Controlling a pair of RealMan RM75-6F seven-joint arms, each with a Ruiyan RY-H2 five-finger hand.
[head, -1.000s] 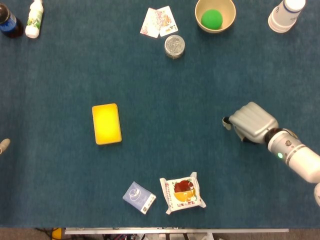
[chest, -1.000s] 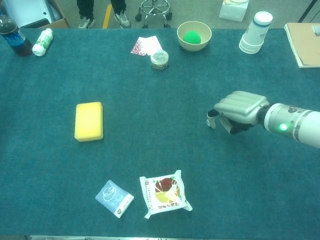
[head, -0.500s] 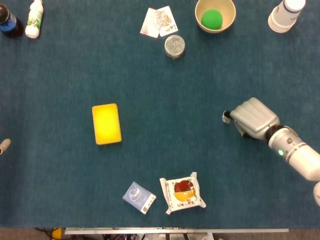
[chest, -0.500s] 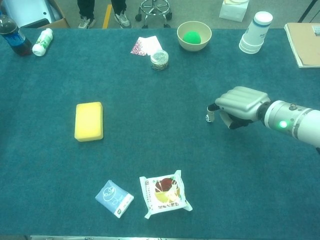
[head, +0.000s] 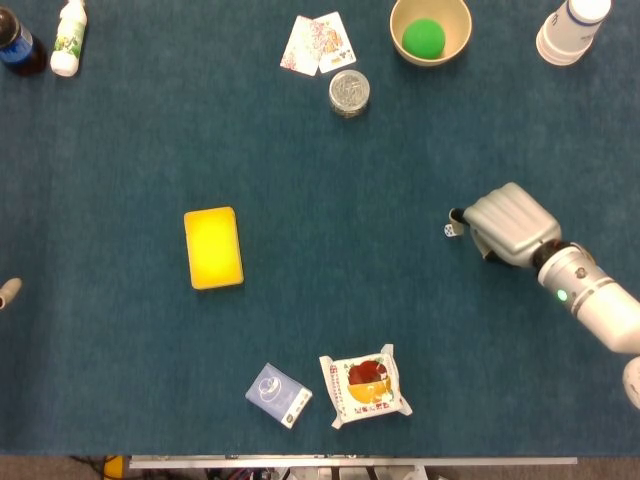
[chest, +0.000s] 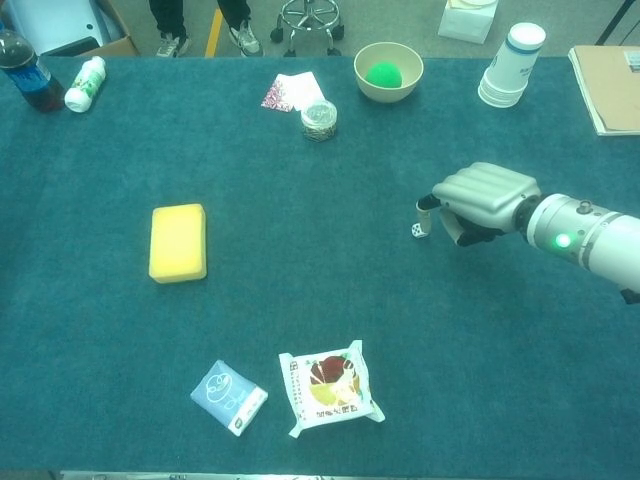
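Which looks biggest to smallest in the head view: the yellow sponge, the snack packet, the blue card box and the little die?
1. Snack packet and yellow sponge: they look about alike, too close to rank.
2. Blue card box.
3. Die, far the smallest, beside the right hand.

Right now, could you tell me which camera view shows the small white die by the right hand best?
The chest view: the die lies against the right hand's fingertip. The head view shows it smaller, close against the fingertip.
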